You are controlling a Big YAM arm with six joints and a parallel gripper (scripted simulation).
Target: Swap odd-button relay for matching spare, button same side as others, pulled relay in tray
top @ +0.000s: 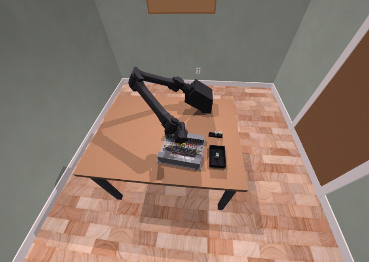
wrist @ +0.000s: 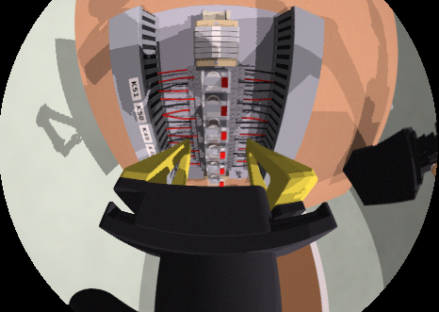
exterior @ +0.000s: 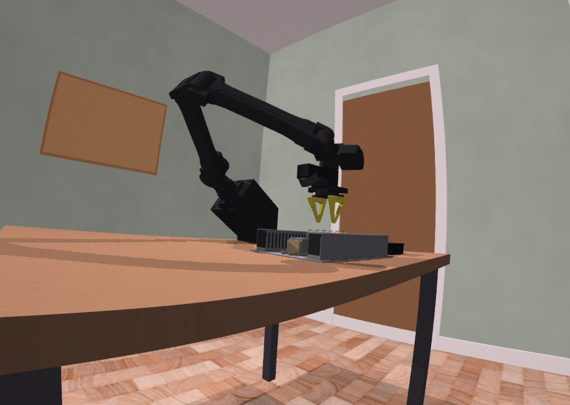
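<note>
The grey relay panel (top: 181, 154) holds a row of relays (top: 183, 148) with red test buttons; the same row runs down the middle of the wrist view (wrist: 216, 116). My gripper (exterior: 327, 219) hangs a little above the left part of that row, yellow fingers pointing down. It is open, with nothing between the fingers. The black tray (top: 219, 156) to the right of the panel holds one relay (top: 217, 155) with a greenish button. A small black spare holder (top: 213, 133) behind the tray carries two relays, one with a blue and one with a green button.
The arm's black base box (top: 199, 96) stands at the back of the table. The panel has slotted side walls (wrist: 284, 72) flanking the relay row, with red wires between. The table's front edge lies close in front of the panel and tray.
</note>
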